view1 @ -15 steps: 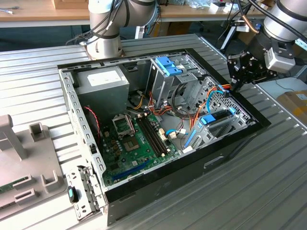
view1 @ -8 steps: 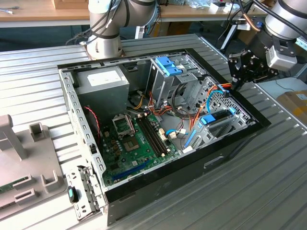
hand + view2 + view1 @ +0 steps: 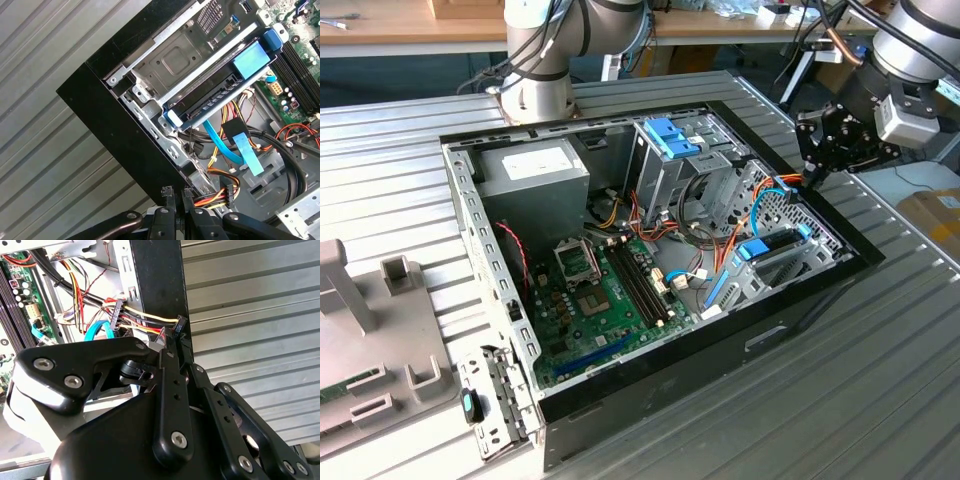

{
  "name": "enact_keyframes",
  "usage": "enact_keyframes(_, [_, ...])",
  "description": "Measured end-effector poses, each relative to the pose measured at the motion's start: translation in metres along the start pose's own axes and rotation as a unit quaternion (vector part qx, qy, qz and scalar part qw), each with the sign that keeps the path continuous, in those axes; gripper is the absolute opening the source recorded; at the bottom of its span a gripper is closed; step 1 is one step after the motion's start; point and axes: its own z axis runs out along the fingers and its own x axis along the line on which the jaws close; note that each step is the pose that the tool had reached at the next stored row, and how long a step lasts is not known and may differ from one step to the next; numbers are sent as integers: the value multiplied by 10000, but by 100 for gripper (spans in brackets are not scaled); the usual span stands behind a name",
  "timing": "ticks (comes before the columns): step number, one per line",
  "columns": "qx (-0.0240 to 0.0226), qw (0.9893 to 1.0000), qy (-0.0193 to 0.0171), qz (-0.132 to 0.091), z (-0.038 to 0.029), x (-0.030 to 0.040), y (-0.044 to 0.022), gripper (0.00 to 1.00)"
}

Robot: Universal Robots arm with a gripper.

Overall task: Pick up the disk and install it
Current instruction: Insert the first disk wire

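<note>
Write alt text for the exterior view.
An open computer case lies on a ribbed metal table, motherboard exposed. The gripper hangs over the case's edge at the exterior view's right, beside orange and blue cables.

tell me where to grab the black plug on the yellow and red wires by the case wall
Grip the black plug by its rigid body, not the soft wires. It is probably best to come in through the case's open side, since the black case wall stands close beside the plug and blocks that approach.
</note>
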Motion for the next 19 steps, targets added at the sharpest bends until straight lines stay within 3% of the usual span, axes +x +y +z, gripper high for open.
enact_keyframes(5, [8,10000,-2,1,-19,-2,1,17])
enact_keyframes(9, [35,10000,28,-3,-82,-10,0,17])
enact_keyframes(13, [47,10000,40,-4,-89,-31,24,17])
enact_keyframes(18, [79,9999,79,-9,-109,-152,133,17])
enact_keyframes(19, [96,9999,99,-12,-121,-222,200,17])
